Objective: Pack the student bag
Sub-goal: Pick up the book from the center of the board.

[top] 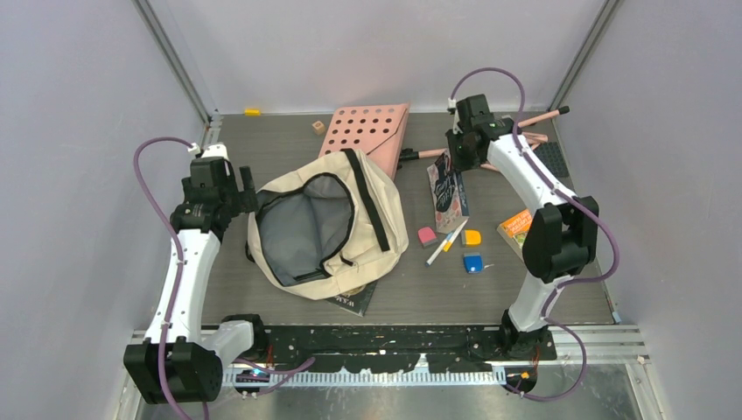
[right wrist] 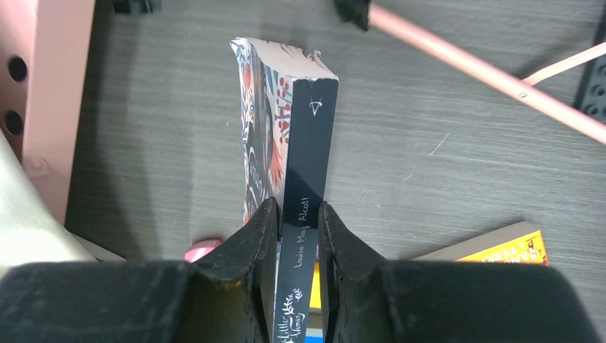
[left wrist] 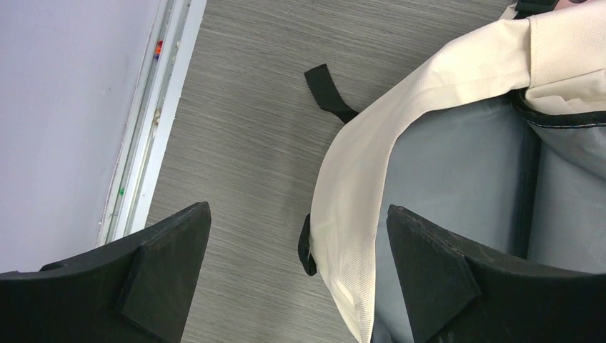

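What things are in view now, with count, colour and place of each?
student bag: one, cream, black trim, grey lining; open, in the middle.
perforated board: one, pink; behind the bag.
patterned book: one, dark spine; right of the bag, in the right gripper.
small blocks: three, pink, orange, blue; right of the bag.
markers: two, white; among the blocks.
orange book: one; beneath the right arm.
black book: one; partly under the bag's near edge.
sticks: at least two, pink; far right.
black plate: one; far right.
cube: one, tan; left of the board.
yellow piece: one; far edge.
left gripper: open, black; astride the bag's left rim.
right gripper: shut, black; on the patterned book.
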Motion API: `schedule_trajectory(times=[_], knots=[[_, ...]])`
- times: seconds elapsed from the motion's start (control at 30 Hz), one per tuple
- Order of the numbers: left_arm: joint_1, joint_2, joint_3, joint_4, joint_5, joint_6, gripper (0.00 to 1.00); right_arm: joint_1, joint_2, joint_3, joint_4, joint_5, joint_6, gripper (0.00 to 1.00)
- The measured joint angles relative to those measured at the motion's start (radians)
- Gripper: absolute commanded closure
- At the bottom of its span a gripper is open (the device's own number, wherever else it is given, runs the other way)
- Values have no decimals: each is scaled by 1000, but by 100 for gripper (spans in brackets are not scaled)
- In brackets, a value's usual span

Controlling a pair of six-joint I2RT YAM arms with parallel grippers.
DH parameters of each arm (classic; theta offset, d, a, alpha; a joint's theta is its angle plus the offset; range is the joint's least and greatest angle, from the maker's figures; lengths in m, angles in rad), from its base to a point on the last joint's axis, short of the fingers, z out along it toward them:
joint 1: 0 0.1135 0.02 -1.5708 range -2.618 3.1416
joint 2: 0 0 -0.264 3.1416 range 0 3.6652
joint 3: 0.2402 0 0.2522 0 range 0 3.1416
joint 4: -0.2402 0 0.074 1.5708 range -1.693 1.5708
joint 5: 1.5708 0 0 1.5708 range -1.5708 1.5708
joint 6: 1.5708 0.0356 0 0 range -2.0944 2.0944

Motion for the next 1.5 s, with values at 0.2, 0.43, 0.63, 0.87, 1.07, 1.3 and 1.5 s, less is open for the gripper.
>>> schedule_trajectory(times=[0.2, 0.43, 0.63, 0.87, 1.07, 1.3, 1.5], knots=[[0, 0, 0, 0, 3, 0, 3, 53, 87, 63, -26, 43, -21, 99], [0, 3, 0, 1, 4, 0, 3, 84, 156, 127, -32, 85, -33, 75], [-1, 7, 0, 1, 6, 0, 3, 90, 157, 120, -15, 78, -32, 62], [-2, 10, 0, 1, 7, -1, 3, 90, 161, 46, 44, 32, -21, 58], [-2, 10, 0, 1, 11, -2, 3, 90, 185, 7, 53, 1, -6, 56], [-2, 10, 0, 1, 17, -3, 3, 90, 194, -1, 60, 12, 19, 98], [-16, 9, 0, 2, 51, -3, 4, 90, 160, -4, 51, 62, 38, 99]])
